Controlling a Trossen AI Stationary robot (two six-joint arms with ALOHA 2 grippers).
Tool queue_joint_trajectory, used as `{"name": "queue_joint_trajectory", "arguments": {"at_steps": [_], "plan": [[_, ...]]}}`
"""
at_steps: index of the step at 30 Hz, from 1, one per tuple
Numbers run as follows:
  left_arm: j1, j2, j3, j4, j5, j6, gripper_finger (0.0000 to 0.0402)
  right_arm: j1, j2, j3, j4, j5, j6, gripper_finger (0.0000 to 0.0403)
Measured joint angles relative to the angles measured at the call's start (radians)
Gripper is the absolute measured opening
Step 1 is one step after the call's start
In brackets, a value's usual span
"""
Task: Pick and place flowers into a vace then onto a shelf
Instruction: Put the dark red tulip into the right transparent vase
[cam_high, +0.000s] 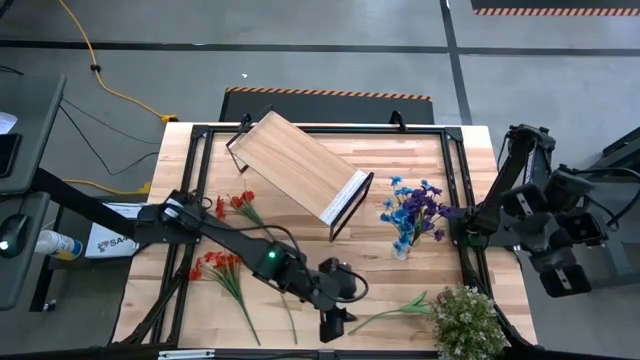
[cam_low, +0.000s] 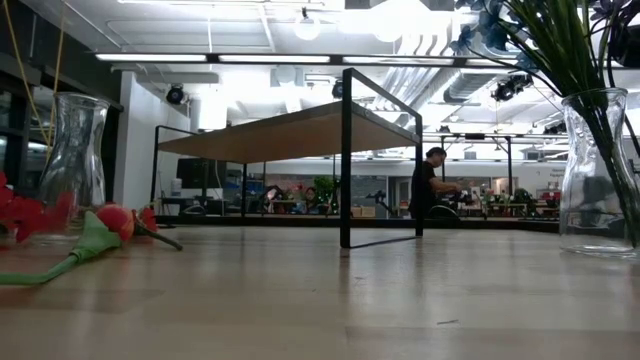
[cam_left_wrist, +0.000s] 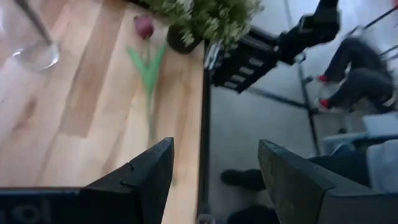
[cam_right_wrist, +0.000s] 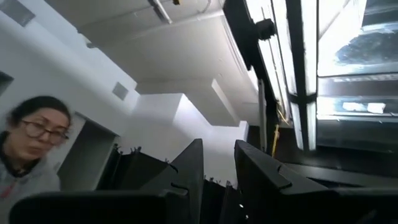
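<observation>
The left gripper (cam_high: 335, 327) hangs over the table's near edge, jaws spread wide and holding nothing. The rose (cam_high: 400, 307) lies flat just to its right, between it and the bushy plant (cam_high: 466, 318). In the left wrist view the rose (cam_left_wrist: 148, 59) stretches straight ahead of the fingers (cam_left_wrist: 152, 171), dark pink head (cam_left_wrist: 143, 25) at the far end beside the plant's pot and bare stem end nearest the gripper; its long axis runs roughly along the table edge. To take it well, the gripper probably should move in over the stem below the leaves, turn its jaws across the stem and come straight down. The right gripper (cam_right_wrist: 217, 171) waits off the table's right side, jaws narrowly apart, empty. The vase (cam_high: 402, 246) of blue blooms stands further back
</observation>
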Motion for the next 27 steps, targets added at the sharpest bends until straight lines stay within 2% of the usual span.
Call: {"name": "queue_joint_trajectory", "arguments": {"at_steps": [6, 9, 11, 12, 15, 17, 27], "plan": [[0.006, 0.054, -0.001, 0.064, -0.078, -0.016, 0.0266, 0.001, -0.014, 0.0, -0.002, 0.106, 0.0, 0.0083], [0.021, 0.11, 0.003, 0.138, -0.054, -0.032, 0.0266, 0.001, -0.022, 0.0, -0.001, 0.189, 0.001, 0.0083], [0.022, 0.133, -0.007, 0.106, -0.054, -0.049, 0.0266, 0.0, -0.027, 0.0, -0.007, 0.221, 0.001, 0.0083], [0.028, 0.159, 0.0, 0.169, -0.046, -0.056, 0.0266, 0.001, -0.031, 0.0, -0.008, 0.238, 0.001, 0.0083], [0.033, 0.184, -0.006, 0.168, -0.015, -0.078, 0.0266, 0.0, -0.034, 0.0, -0.009, 0.259, 0.005, 0.0083], [0.04, 0.223, 0.005, 0.252, 0.008, -0.093, 0.0266, 0.001, -0.034, 0.0, -0.01, 0.264, 0.005, 0.0083], [0.047, 0.292, -0.001, 0.224, -0.027, -0.137, 0.0266, 0.001, -0.033, 0.0, -0.033, 0.285, 0.003, 0.0083]]}}
